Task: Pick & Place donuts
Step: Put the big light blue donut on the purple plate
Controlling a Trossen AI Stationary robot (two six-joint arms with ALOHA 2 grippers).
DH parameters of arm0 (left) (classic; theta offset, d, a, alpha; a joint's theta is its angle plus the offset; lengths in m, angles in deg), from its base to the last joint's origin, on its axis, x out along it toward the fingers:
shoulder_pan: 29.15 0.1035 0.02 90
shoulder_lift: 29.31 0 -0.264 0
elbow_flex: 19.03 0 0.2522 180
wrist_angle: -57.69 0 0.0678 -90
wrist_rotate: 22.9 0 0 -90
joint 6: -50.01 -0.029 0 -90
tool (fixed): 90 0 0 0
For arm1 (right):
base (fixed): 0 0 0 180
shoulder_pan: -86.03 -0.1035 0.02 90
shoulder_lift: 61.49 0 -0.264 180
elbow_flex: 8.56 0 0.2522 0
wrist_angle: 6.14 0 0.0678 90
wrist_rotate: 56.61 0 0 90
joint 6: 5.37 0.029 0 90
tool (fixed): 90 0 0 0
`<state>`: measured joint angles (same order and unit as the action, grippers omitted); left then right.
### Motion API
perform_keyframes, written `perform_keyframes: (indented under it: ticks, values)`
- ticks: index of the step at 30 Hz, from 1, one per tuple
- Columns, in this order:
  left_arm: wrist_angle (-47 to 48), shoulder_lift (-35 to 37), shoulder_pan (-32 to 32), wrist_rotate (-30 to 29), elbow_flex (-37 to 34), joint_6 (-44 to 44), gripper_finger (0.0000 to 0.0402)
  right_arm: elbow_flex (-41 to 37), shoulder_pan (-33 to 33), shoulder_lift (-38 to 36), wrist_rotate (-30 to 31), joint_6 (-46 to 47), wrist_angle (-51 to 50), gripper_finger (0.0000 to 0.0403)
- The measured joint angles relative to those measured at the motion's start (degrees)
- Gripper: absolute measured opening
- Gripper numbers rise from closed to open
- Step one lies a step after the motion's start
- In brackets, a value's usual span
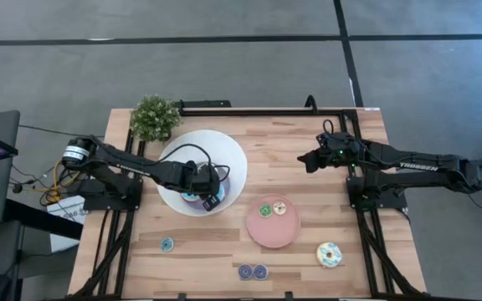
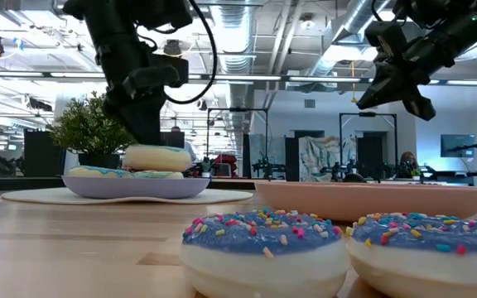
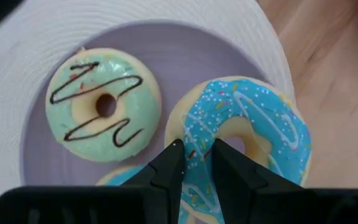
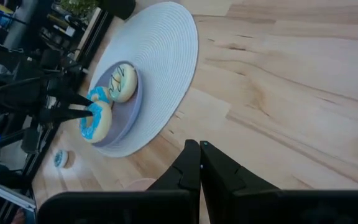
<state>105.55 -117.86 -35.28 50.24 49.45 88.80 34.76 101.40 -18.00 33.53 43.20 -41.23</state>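
The lilac plate on a white round placemat holds a green-iced donut (image 3: 103, 104), a blue-iced donut (image 3: 253, 118) and part of another blue one (image 3: 120, 177) beneath. My left gripper (image 3: 197, 149) is over the lilac plate's centre, shut on the blue-iced donut (image 4: 96, 122). The pink plate (image 1: 266, 234) carries two small donuts (image 1: 265, 211) (image 1: 279, 206). My right gripper (image 1: 305, 160) hangs shut and empty above the table's far right. My left gripper pinches the blue-iced donut's ring (image 3: 199, 134) between its two fingers. One fingertip (image 3: 221, 149) stands at the hole's edge and the other (image 3: 174, 152) at the outer rim. The fingers slant down from the table's left side. The donut sits tilted over the lilac plate's centre; whether it is clear of the donut beneath, I cannot tell.
A small blue donut (image 1: 167, 244) lies near the table's left front. Two dark blue donuts (image 1: 245, 272) (image 1: 260, 271) sit at the front edge, a larger pale donut (image 1: 329, 254) to their right. A potted plant (image 1: 154, 117) stands at the far left corner.
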Motion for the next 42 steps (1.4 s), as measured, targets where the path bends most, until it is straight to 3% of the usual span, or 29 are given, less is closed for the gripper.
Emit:
perform_keyframes:
  ticks: [18,42]
  values:
    - [-2.87,-1.51,0.98,-1.84,-0.17,2.32,0.0072,0.0,0.0,0.02,-0.02,-0.55,1.04,0.0001]
    - [-4.44,-4.42,0.99,1.39,-0.17,3.06,0.0072,0.0,0.02,0.0,-0.07,-2.56,0.86,0.0001]
